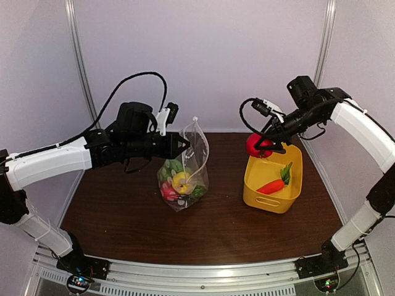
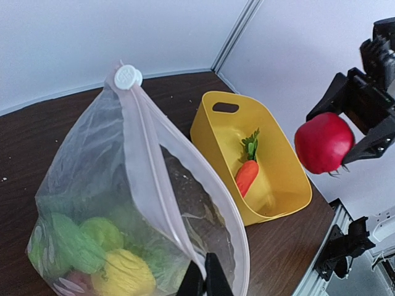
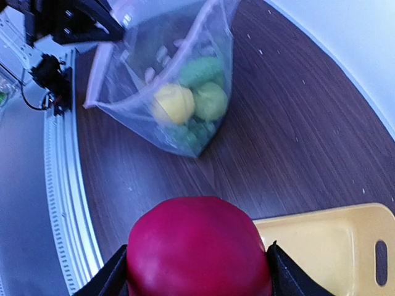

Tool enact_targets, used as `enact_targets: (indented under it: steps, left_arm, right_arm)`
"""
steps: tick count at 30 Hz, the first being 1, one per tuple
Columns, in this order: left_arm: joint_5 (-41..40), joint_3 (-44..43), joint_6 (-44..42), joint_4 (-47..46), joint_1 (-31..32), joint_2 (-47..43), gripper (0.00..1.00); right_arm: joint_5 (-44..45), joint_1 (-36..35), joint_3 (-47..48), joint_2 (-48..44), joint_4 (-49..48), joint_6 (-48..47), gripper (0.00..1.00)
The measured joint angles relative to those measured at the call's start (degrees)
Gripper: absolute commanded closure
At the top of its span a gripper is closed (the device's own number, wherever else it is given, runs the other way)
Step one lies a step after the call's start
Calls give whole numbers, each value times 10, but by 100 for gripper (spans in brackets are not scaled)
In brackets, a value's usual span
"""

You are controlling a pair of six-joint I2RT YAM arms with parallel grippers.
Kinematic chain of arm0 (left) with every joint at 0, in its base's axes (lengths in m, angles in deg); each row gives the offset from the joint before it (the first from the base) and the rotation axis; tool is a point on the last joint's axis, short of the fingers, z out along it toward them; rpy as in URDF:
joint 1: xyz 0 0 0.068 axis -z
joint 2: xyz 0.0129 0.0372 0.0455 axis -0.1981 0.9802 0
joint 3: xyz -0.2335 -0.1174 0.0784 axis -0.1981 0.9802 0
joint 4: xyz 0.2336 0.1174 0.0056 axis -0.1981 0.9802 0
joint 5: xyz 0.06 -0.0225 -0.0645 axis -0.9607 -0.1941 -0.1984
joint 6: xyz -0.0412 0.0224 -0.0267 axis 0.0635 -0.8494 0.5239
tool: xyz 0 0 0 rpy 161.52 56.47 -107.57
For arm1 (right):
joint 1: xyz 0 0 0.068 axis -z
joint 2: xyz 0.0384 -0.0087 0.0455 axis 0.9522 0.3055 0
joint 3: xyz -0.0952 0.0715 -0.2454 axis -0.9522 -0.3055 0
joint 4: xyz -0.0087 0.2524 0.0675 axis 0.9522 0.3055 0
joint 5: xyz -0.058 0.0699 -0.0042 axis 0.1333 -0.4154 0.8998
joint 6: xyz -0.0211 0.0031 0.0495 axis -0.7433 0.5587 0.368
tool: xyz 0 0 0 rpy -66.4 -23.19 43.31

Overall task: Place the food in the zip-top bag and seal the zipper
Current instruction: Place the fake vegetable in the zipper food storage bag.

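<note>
On a dark wooden counter (image 1: pixel 123 209) before white walls, the left pincer (image 1: pixel 185 143) is clenched on the rim of the thin, floppy-looking zip-top bag (image 1: pixel 188 176) standing below it, while the right pincer (image 1: pixel 261 147) grasps the red tomato (image 1: pixel 255 145), seemingly light, hard and smooth, across its middle, above the yellow basket (image 1: pixel 271 200).

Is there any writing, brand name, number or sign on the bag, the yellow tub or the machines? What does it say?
No text can be read in any view.
White round slider on the clear plastic zip-top bag: faint raised marks, too blurred to read.
White printed spots on that bag: a pattern, no letters that I can make out.
Yellow plastic basket and red toy tomato: no labels visible.
</note>
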Motion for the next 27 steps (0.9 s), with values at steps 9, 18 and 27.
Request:
enact_targets:
  steps: [9, 18, 27]
  left_arm:
    - [14, -24, 19, 1, 0, 14, 100]
    - [29, -30, 44, 3, 0, 10, 100]
    - [25, -30, 52, 24, 0, -12, 100]
  right_arm:
    - [-136, -107, 28, 19, -175, 143, 52]
    - [-176, -136, -17, 81, -454, 376, 54]
    - [-108, -160, -49, 111, -472, 396, 55]
